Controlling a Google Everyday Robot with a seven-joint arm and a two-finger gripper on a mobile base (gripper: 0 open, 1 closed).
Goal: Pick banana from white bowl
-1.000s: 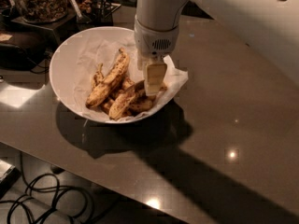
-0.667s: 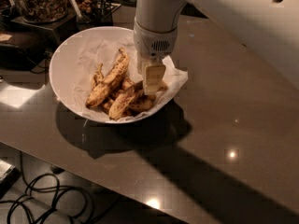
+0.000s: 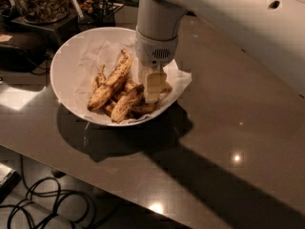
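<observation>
One tip: your gripper [image 3: 153, 95], open or shut I can't tell, sits low at the bowl's [image 3: 53, 75] right; center over the banana's [image 3: 110, 82] middle.

Pincer [image 3: 152, 95] low inside white bowl [image 3: 62, 75], beside banana [image 3: 112, 80]

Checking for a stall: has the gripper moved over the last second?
Yes. The gripper has moved down a little inside the white bowl's right half, judged against its rim.
</observation>
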